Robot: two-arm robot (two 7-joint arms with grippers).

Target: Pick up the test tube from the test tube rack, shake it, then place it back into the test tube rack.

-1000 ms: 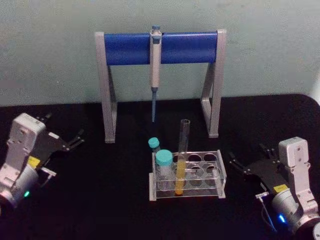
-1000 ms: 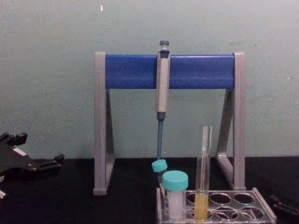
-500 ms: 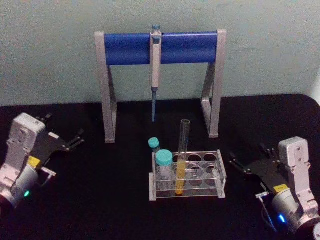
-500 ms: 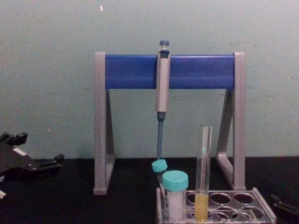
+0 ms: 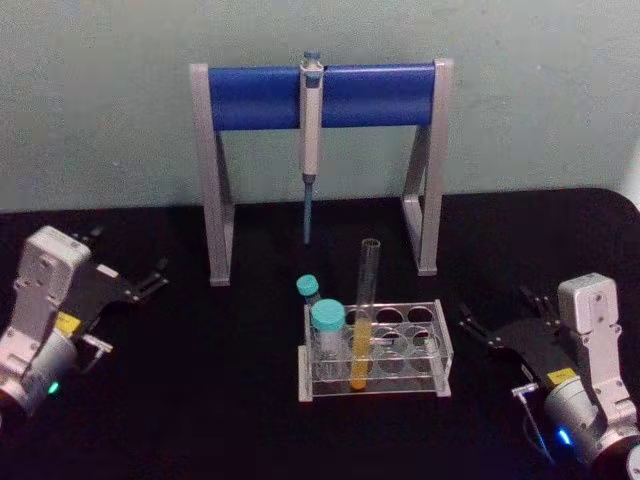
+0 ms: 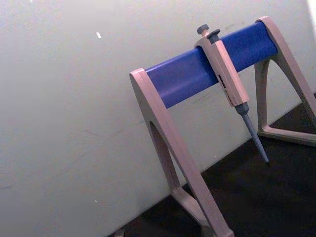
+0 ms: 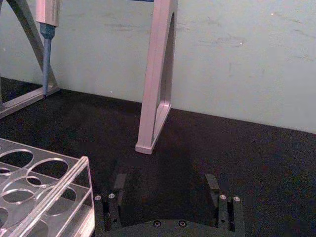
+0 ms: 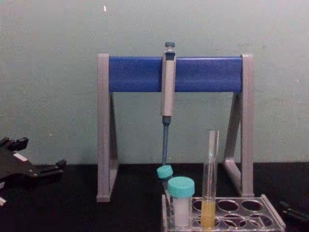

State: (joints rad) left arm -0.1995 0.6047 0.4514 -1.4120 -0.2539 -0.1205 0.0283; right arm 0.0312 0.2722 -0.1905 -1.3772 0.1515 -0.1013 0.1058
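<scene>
The black table [image 5: 200, 400] lies bare on both sides of the rack [image 5: 400, 350], which sits near the middle, well apart from the left arm but close to the right gripper. The left gripper [image 5: 150, 280] rests at the table's left edge, fingers spread, with open room between it and the rack. The right gripper [image 5: 500, 325] rests at the right, nearer the rack, its fingers [image 7: 213, 183] also spread and holding nothing. One tube [image 5: 365, 310] stands upright in a front hole of the rack, yellow liquid in its lower part. Two teal-capped vials [image 5: 327, 330] stand just left of it. One grey-legged stand [image 5: 320, 95] rises behind, one pipette [image 5: 311, 140] hanging from its blue bar above and behind the tube.
</scene>
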